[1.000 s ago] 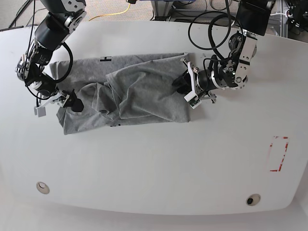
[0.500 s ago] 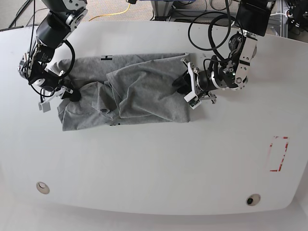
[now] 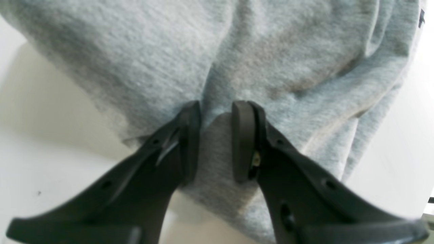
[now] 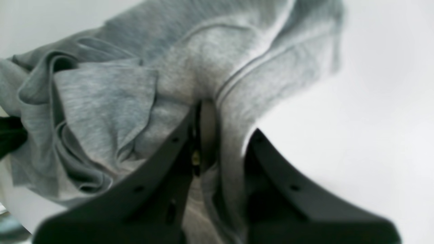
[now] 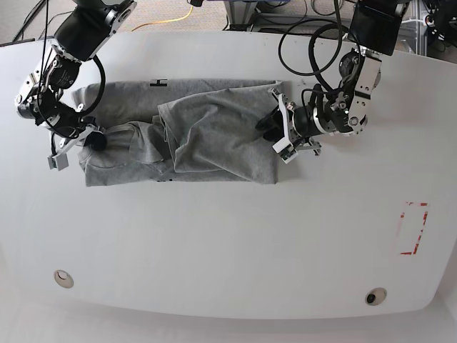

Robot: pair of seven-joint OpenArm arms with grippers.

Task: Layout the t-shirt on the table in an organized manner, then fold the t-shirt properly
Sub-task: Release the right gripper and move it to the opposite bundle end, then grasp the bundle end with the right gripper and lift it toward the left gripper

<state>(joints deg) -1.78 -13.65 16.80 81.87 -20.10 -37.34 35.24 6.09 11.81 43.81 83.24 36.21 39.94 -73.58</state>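
Across the white surface (image 5: 228,243) lies the grey t-shirt (image 5: 207,139), rumpled (black lettering peeks out). Left end effector (image 3: 216,112) pinches a fold at one end; right end effector (image 4: 220,132) is clenched on fabric at the other.

White table (image 5: 228,243): crumpled grey t-shirt (image 5: 207,139), red tape rectangle (image 5: 413,229), two grommets (image 5: 63,278).

The base view is bright, evenly lit and sharp, with curved distortion bending the edges of the table (image 5: 214,243) and only a thin shadow under the t-shirt (image 5: 214,136). Both wrist views are soft: near gripper fingers (image 3: 190,135) blur, fabric weave stays partly resolved, and the tabletop washes out towards white at the right edge.
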